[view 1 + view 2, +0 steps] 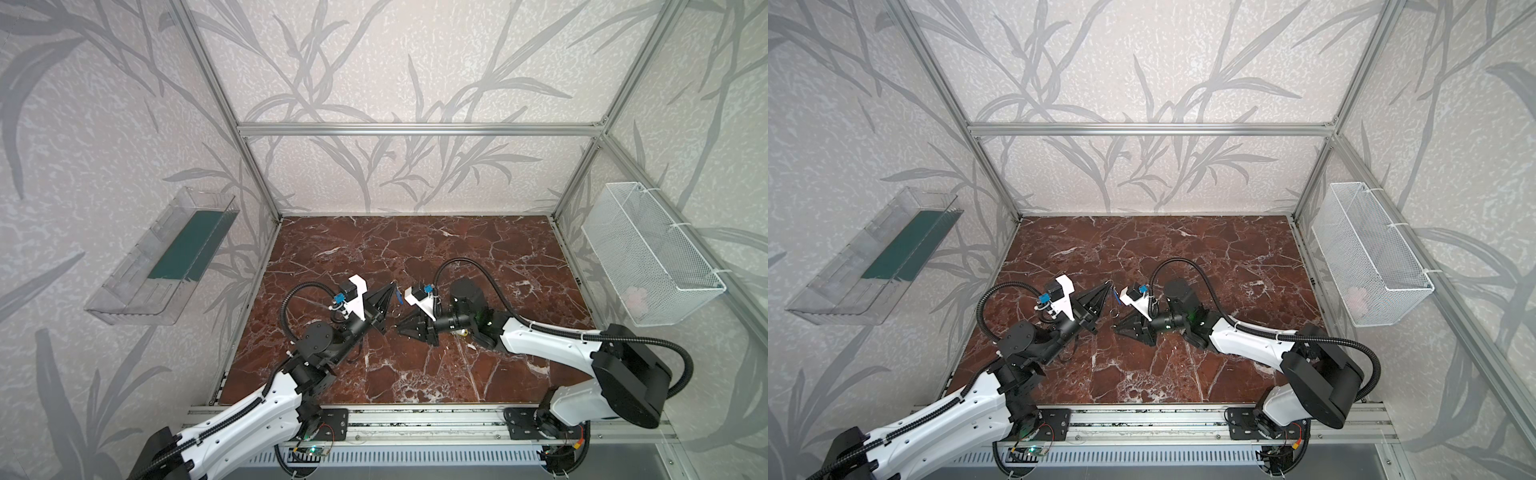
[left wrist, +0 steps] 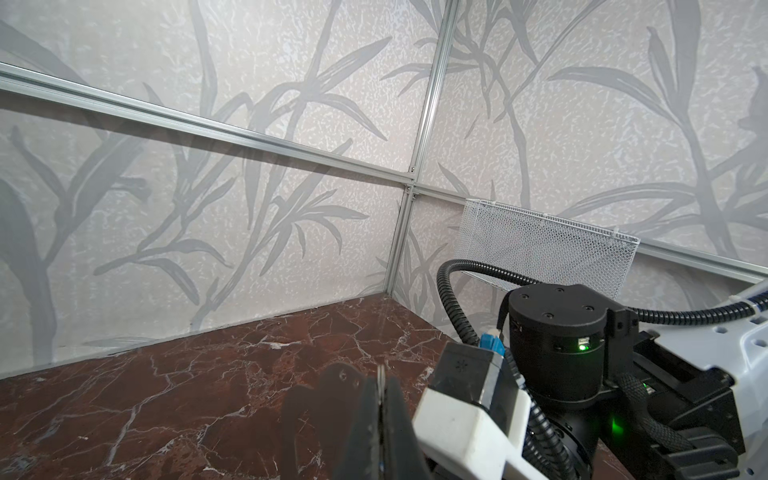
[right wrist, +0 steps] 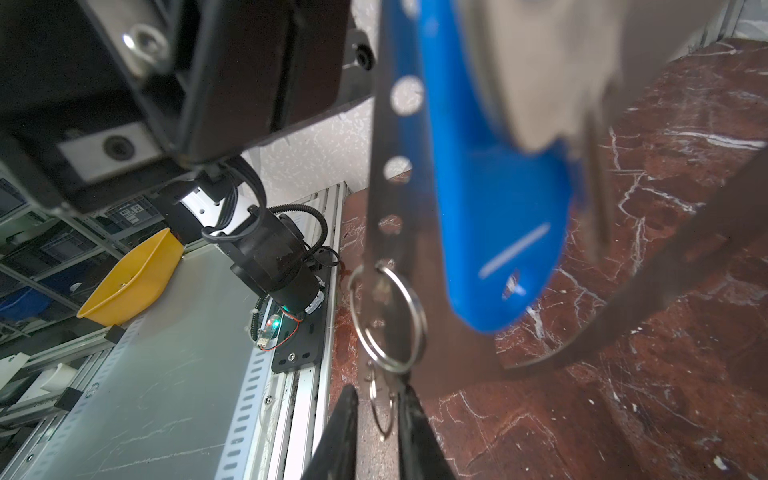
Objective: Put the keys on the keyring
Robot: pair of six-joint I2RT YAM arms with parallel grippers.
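Note:
My left gripper [image 1: 394, 286] is shut on the keyring [image 3: 382, 133], a thin metal plate with a row of holes that hangs above the table. Only the plate's thin edge [image 2: 380, 374] shows in the left wrist view. A blue key [image 3: 498, 216] hangs against the plate, and it shows in both top views [image 1: 1118, 299]. A large split ring [image 3: 419, 320] sits through a hole near the plate's lower end. A smaller ring [image 3: 372, 392] dangles below it, between the slightly parted fingers of my right gripper [image 3: 377, 390]. That gripper [image 1: 401, 326] points left, toward the plate's lower end.
A wire basket [image 1: 652, 257] hangs on the right wall and a clear tray [image 1: 162, 257] on the left wall. A small yellowish bit [image 1: 460, 331] lies under my right wrist, too small to identify. A yellow bowl [image 3: 133, 278] sits outside the cell.

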